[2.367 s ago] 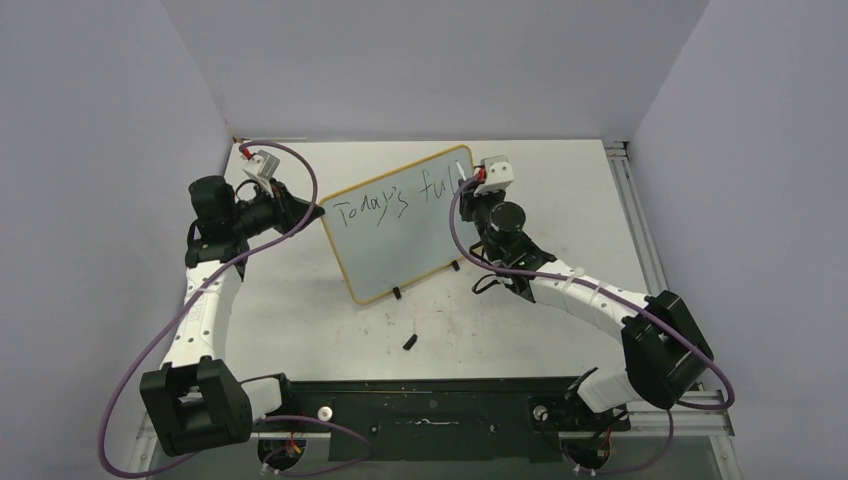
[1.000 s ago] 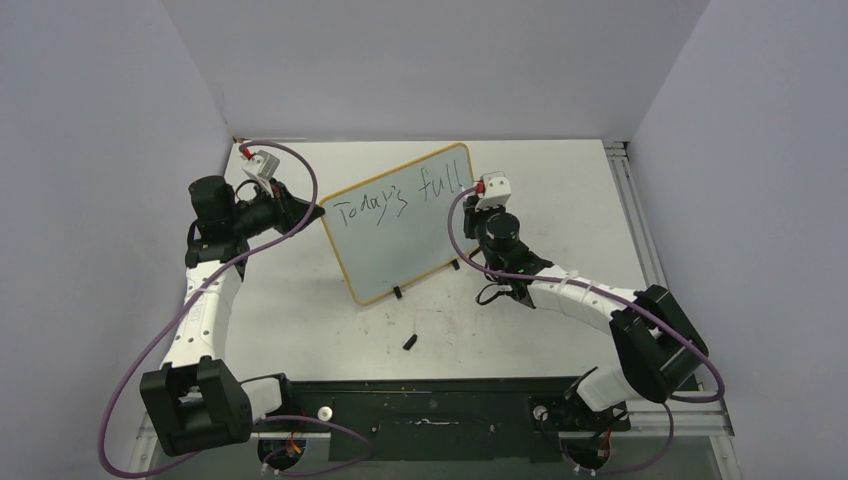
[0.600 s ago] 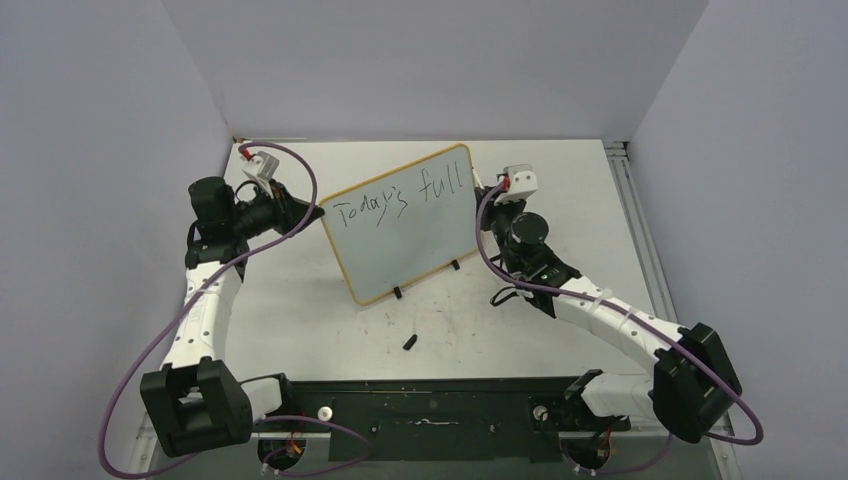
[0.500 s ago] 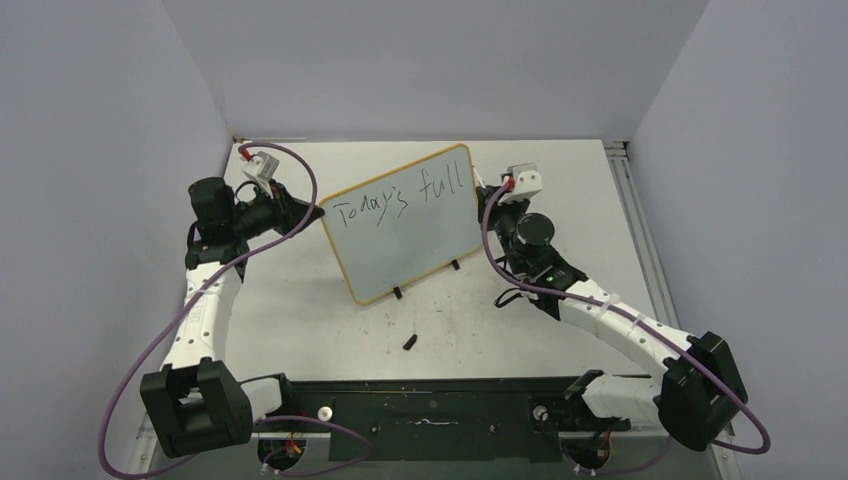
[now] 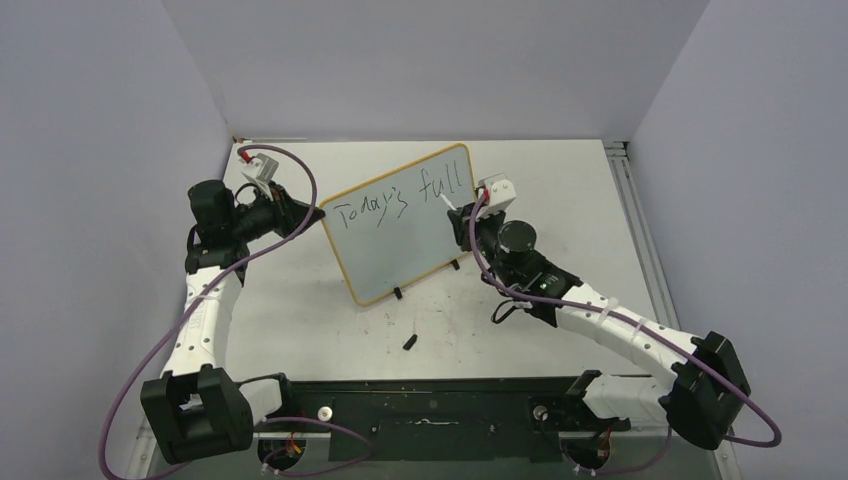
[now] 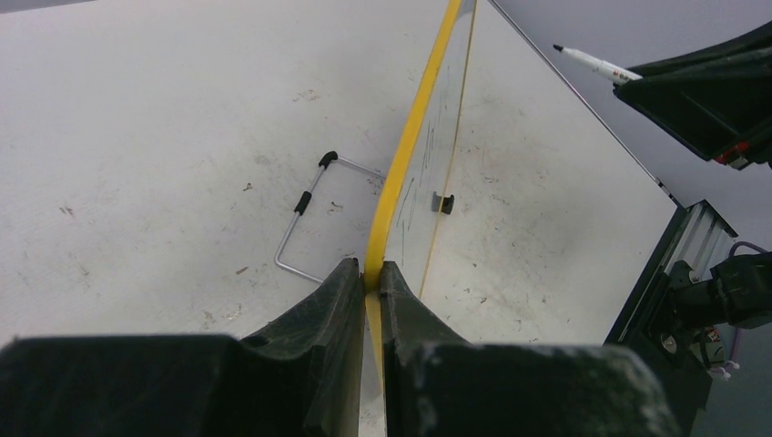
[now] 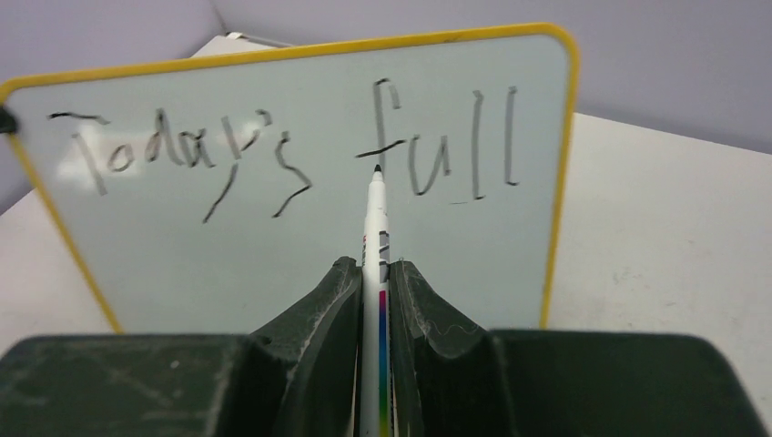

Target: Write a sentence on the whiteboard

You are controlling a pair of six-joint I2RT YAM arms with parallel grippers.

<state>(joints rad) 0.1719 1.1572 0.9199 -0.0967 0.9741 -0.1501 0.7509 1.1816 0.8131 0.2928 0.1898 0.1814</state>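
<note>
The whiteboard (image 5: pixel 400 250) stood upright at the centre of the table (image 5: pixel 560 190); the sentence (image 7: pixel 273 150) on it read only "Today's full", so writing was under way with the lower line not begun. The left gripper (image 6: pixel 369 273) pinched the yellow frame (image 6: pixel 410 137) at the board's 9 o'clock edge, and the right gripper (image 7: pixel 375 270), at 3 o'clock, clamped the marker pen (image 7: pixel 373 205). The next move probably required setting the tip on bare board toward 7 o'clock.

The whiteboard (image 5: pixel 400 235) stands slantwise across the middle of the worktop (image 5: pixel 300 330), flanked by the left gripper (image 5: pixel 312 213) clamped on its left edge and the right gripper (image 7: pixel 375 273) holding a marker (image 7: pixel 375 218) before its face, with free room on the near strip around a small black cap (image 5: pixel 410 341).
</note>
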